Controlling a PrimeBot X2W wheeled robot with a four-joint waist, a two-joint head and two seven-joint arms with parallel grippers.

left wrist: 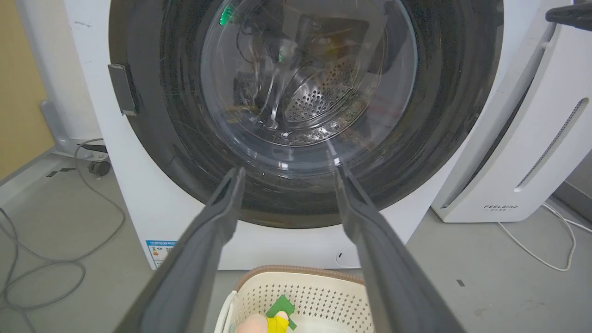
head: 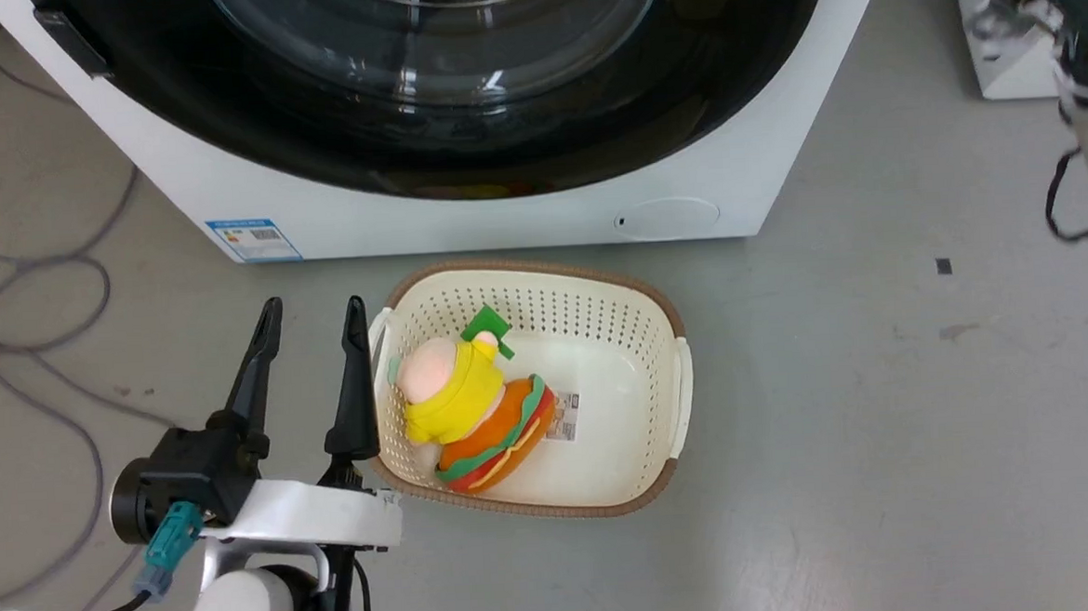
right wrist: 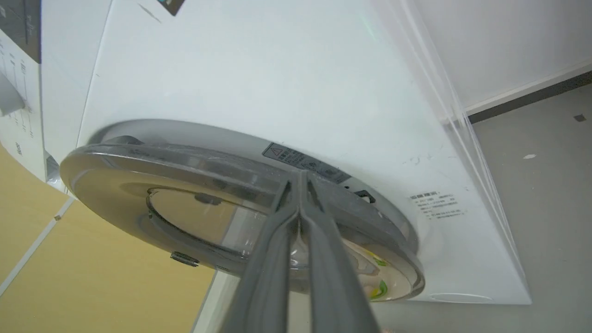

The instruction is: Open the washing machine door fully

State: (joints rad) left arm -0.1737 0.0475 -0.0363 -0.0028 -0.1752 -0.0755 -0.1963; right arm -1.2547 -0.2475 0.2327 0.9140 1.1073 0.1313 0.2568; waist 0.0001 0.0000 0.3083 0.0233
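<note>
The white washing machine point(head: 502, 219) stands ahead, its glossy black round door point(head: 591, 135) lying against the front, with the handle tab point(head: 72, 40) on the rim at upper left. In the left wrist view the door point(left wrist: 439, 115) looks closed, and the steel drum shows through the glass bowl point(left wrist: 305, 83). My left gripper point(head: 312, 308) hangs open and empty over the floor, beside the basket and well short of the door. My right gripper point(right wrist: 300, 175) is shut on nothing, tips at the door's right rim point(right wrist: 138, 152). I cannot tell whether they touch.
A cream perforated basket point(head: 667, 336) holding a plush toy point(head: 475, 411) sits on the floor just before the machine. Grey cables point(head: 32, 304) loop over the floor at the left. A white slanted FEELBIRD appliance point(left wrist: 532, 152) stands right of the machine.
</note>
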